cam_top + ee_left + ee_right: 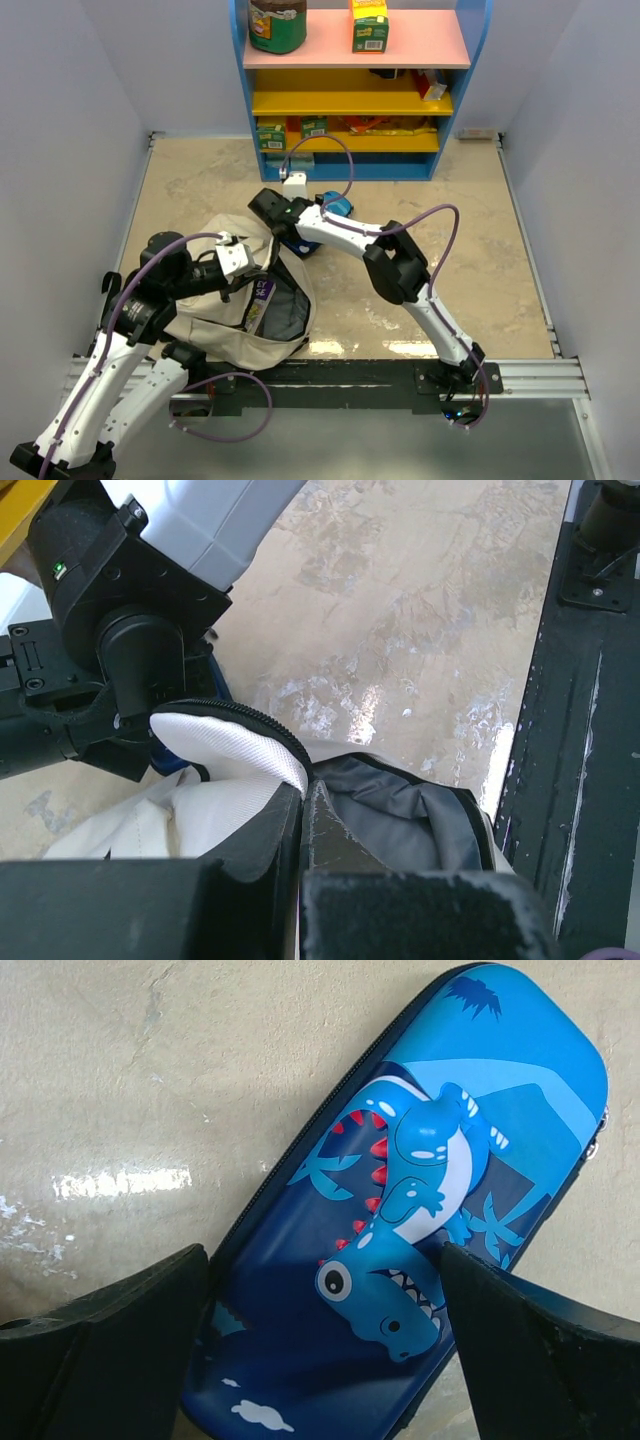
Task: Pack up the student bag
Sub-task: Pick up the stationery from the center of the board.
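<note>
Beige table (480, 250), left hand (303, 792) pinching student bag (215, 325), right hand (325, 1270) spread astride pencil case (430, 1130)

Plain pale grey walls (60, 150) close in at the left and right of the frame, a mottled beige stone-look floor (480, 260) gleams with glare at lower centre, and a blue-framed shelf unit (320, 45) with pink and yellow boards stands top centre.
</note>
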Action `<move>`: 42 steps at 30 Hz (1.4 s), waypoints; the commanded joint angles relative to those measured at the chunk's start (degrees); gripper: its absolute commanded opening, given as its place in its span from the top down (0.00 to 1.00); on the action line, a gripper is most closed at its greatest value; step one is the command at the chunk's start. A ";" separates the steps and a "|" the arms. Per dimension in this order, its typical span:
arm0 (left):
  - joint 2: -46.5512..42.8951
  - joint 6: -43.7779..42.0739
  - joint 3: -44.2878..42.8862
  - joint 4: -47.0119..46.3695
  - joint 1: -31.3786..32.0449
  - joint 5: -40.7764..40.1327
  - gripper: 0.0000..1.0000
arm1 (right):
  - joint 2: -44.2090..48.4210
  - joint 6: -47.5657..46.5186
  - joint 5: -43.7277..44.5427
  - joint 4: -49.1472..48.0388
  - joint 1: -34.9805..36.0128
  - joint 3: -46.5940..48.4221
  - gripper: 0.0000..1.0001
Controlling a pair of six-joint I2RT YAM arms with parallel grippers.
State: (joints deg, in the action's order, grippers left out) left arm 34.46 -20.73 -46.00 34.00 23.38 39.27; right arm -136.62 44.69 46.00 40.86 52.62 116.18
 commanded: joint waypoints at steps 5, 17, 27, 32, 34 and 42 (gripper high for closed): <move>-0.88 -0.36 -0.50 -6.49 0.35 4.59 1.00 | 3.45 -3.29 1.46 2.91 -0.06 -8.94 0.01; -1.23 -0.80 -0.41 -6.14 0.35 3.80 1.00 | 19.80 -5.05 1.03 -0.43 -0.59 -28.02 0.01; -2.73 -0.45 1.35 -6.14 0.27 3.89 1.00 | 32.46 -5.84 -6.89 -1.23 -1.82 -31.54 0.01; -2.64 -0.28 1.79 -6.40 0.35 3.80 1.00 | 38.08 -3.21 -6.88 1.06 -2.52 -34.08 0.01; -2.47 0.07 1.61 -6.66 0.35 3.89 1.00 | 41.51 -2.59 -9.16 -1.55 -4.71 -39.06 0.01; -0.45 -0.01 -0.14 -6.40 0.27 4.15 1.00 | 57.51 -3.29 -30.60 -28.54 -17.54 -64.40 0.01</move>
State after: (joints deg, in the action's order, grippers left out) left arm 33.41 -20.60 -44.12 33.47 23.38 39.66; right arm -83.99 40.10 25.82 26.28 39.90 58.89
